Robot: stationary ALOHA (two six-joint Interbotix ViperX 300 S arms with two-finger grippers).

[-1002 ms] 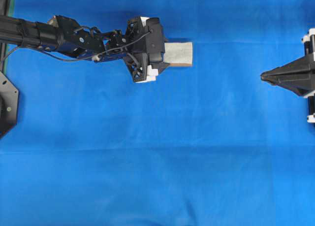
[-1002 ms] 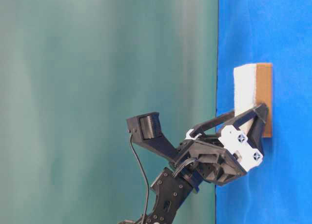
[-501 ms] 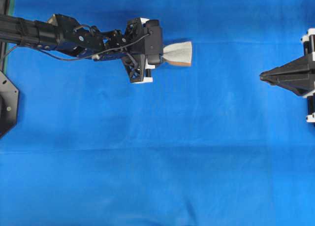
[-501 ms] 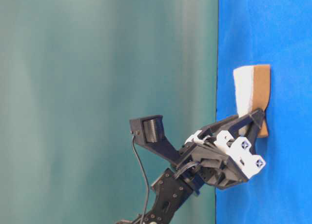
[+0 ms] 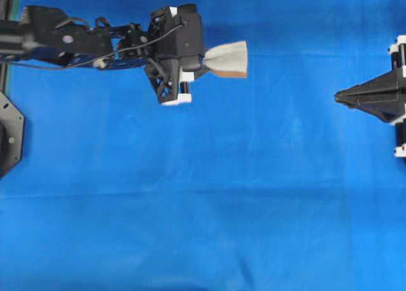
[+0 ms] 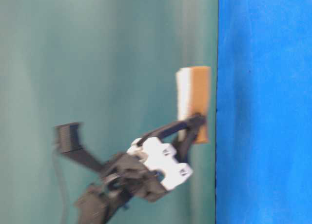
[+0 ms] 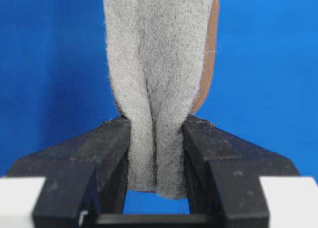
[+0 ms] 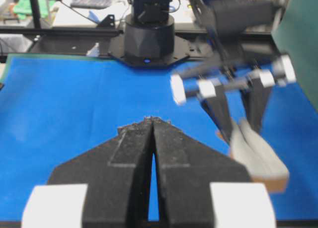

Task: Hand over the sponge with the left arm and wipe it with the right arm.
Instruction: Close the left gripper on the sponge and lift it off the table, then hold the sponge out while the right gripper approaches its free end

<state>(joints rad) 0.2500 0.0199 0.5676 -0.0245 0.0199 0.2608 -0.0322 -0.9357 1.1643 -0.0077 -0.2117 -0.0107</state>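
Overhead, the left arm (image 5: pixel 82 40) reaches in from the left edge, its left gripper (image 5: pixel 202 58) pinching one end of the sponge (image 5: pixel 227 58). No brand, label or legible writing shows on any part.

Materials and shapes: the sponge is a soft rectangular pad with a fibrous, speckled grey-white felt face (image 7: pixel 159 64) and a thin orange-brown backing (image 6: pixel 200 99). Where the two pointed black fingers (image 7: pixel 107 153) squeeze it, the felt folds into lengthwise creases and narrows to a waist; the free end keeps its full width. White blocks (image 6: pixel 163 160) flank the gripper body.

Orientation: in the overhead view the sponge's long axis runs left to right, its free end toward the right arm (image 5: pixel 396 97) and its pinched end in the gripper.

Position: in the table-level view, which is blurred, the sponge is seen against the teal backdrop beside the edge of the blue cloth (image 5: pixel 203 196), apart from it.

The right gripper (image 5: pixel 337 97) sits at the right edge, well apart from the sponge; its matte black fingers (image 8: pixel 131 153) are pressed together with nothing between them.
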